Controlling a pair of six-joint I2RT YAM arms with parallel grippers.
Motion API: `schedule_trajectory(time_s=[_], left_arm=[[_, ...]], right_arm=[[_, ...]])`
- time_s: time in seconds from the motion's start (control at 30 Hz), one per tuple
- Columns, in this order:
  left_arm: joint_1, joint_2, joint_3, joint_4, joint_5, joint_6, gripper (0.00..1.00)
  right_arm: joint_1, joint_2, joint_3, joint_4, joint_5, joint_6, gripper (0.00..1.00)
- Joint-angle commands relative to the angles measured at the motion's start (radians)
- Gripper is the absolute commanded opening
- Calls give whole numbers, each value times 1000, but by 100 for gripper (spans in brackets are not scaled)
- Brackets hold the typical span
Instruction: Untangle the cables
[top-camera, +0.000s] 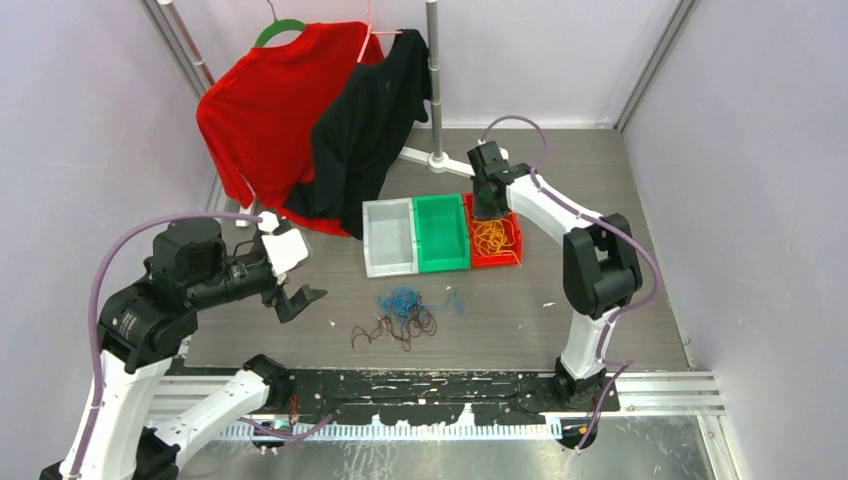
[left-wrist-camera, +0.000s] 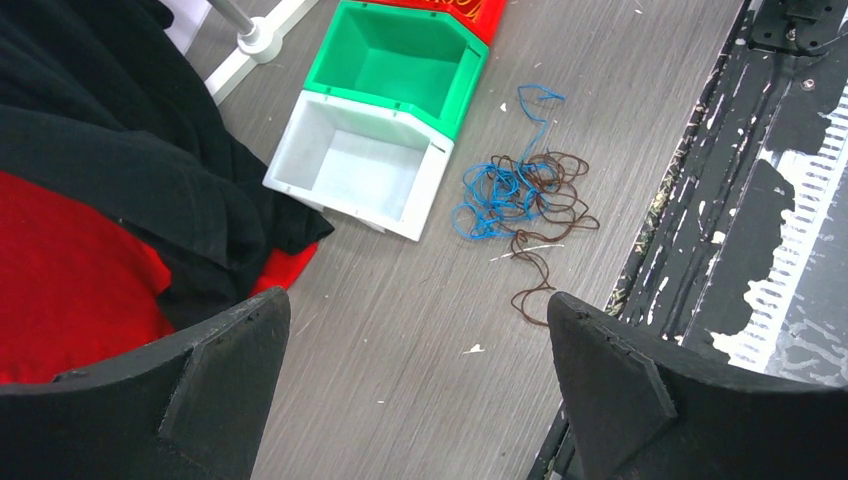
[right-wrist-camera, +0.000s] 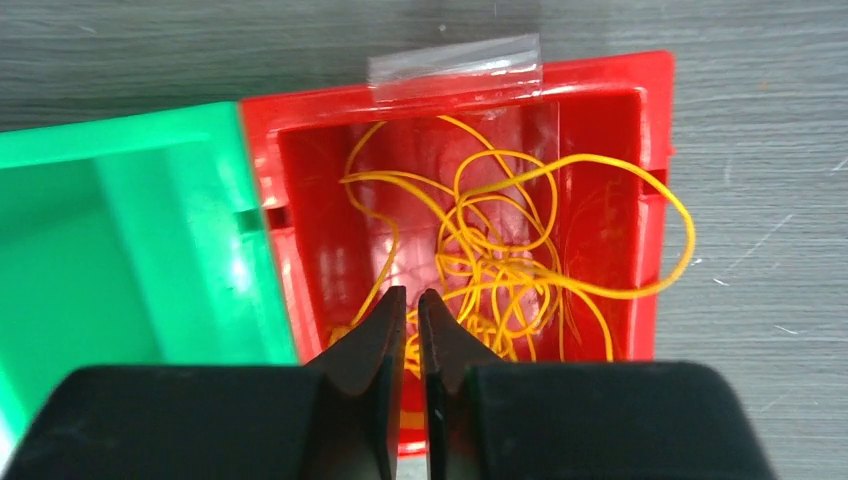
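The yellow-orange cable (top-camera: 490, 238) lies bunched inside the red bin (top-camera: 514, 232); in the right wrist view the cable (right-wrist-camera: 500, 250) has one loop hanging over the red bin's (right-wrist-camera: 300, 105) right wall. My right gripper (top-camera: 490, 208) hovers over this bin, its jaws (right-wrist-camera: 412, 292) almost touching, with nothing clearly between them. The blue cable (top-camera: 402, 298) and the dark brown cable (top-camera: 400, 330) lie tangled together on the table; both the blue (left-wrist-camera: 490, 195) and the brown (left-wrist-camera: 555, 200) show in the left wrist view. My left gripper (top-camera: 298, 298) is open (left-wrist-camera: 415, 298) and empty, left of that tangle.
A green bin (top-camera: 440, 232) and a white bin (top-camera: 388, 238) stand left of the red one. A red shirt (top-camera: 270, 110) and a black shirt (top-camera: 370, 120) hang from a rack at the back left, draping onto the table. The rack's pole base (top-camera: 437, 158) stands behind the bins.
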Motion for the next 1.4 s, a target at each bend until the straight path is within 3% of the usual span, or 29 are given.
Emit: schedule_trajectory(time_s=[0.0, 0.23, 0.43, 0.73, 0.97, 1.13, 1.37], left_arm=[[4, -10, 6, 18, -16, -2, 99], [4, -5, 0, 20, -16, -3, 99], [4, -8, -17, 15, -33, -1, 100], [4, 0, -91, 46, -34, -44, 100], [4, 31, -117, 46, -53, -61, 99], [4, 33, -128, 32, -40, -33, 100], [4, 8, -128, 18, -21, -4, 99]], right_arm=[[-17, 55, -28, 70, 43, 35, 14], [-24, 75, -37, 106, 59, 57, 11], [-23, -70, 9, 69, 26, 52, 31], [65, -332, -89, 45, 33, 41, 61], [275, -493, -289, 42, 75, 118, 63], [457, -502, -467, 85, 94, 216, 63], [489, -390, -528, 139, 82, 224, 57]])
